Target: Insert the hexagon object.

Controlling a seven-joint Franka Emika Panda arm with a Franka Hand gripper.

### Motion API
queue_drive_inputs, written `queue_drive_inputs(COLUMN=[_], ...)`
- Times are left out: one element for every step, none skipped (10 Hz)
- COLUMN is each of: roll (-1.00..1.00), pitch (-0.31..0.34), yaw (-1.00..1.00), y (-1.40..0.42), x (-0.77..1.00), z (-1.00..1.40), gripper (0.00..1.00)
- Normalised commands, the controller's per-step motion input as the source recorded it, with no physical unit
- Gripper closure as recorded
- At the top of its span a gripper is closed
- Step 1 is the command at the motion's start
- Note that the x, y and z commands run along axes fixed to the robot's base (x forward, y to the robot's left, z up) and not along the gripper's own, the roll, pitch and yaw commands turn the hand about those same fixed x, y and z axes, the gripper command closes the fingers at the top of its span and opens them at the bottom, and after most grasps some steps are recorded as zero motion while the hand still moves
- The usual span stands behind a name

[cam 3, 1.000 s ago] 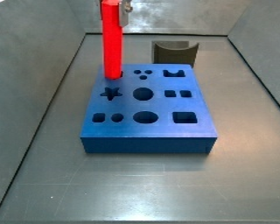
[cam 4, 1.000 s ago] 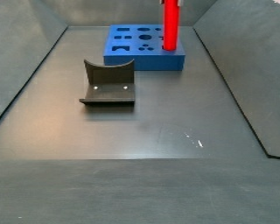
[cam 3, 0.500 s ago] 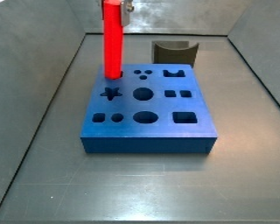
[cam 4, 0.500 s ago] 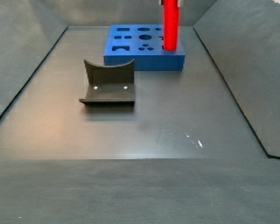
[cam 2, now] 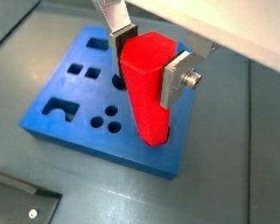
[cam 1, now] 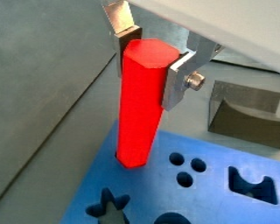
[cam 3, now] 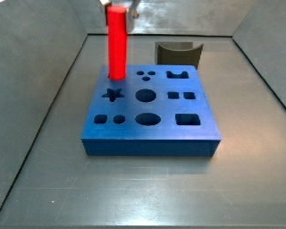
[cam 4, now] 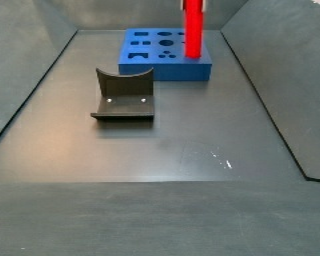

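Note:
The hexagon object (cam 3: 115,40) is a long glossy red rod, held upright. My gripper (cam 1: 149,57) is shut on its upper end, with a silver finger (cam 1: 178,77) pressed flat on each side, as both wrist views show (cam 2: 146,61). The rod's lower end (cam 2: 154,136) hangs over the corner of the blue block (cam 3: 157,125), beside the star hole (cam 3: 112,93). I cannot tell whether it touches the block. In a side view the rod (cam 4: 194,28) stands over the block's (cam 4: 160,56) right end. The gripper is mostly cut off in both side views.
A dark grey curved piece (cam 3: 178,52) stands on the floor just beyond the block; it also shows in a side view (cam 4: 123,95) and a wrist view (cam 1: 248,109). Grey walls enclose the floor on both sides.
The rod and gripper have sunk very slightly; the rod stays over the same corner of the block.

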Motion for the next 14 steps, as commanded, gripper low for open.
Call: queue_drive_inputs(roll=[0.18,0.13,0.09,0.12,0.11,0.11,0.02,-0.11,-0.21,-0.22,-0.27,-0.29,-0.29,-0.27], pitch=[-0.006,-0.024,-0.084,-0.203,-0.216,-0.129,-0.044,0.0,0.004,0.156,0.219,0.233,0.226,0.151], yaw=[0.0,0.0,0.0,0.03,0.09,0.03,0.0,0.0,-0.08,-0.27,-0.32,-0.33,-0.31,-0.17], y=[-0.04,-0.03,-0.04,-0.04,-0.04,-0.11,-0.15,-0.05,0.0,0.0,0.0,-0.01,0.0,0.0], x=[0.0,0.0,-0.02,-0.16,-0.18,-0.08,-0.15,-0.14,-0.08,-0.03,0.0,0.0,0.03,0.08], z=[-0.57,-0.62,-0.69,-0.83,-0.81,-0.93,-0.96,-0.95,-0.75,-0.54,-0.36,-0.29,-0.29,-0.42], gripper=[1.0,1.0,1.0,1.0,1.0,1.0,1.0,1.0,1.0,1.0,1.0,1.0,1.0,1.0])
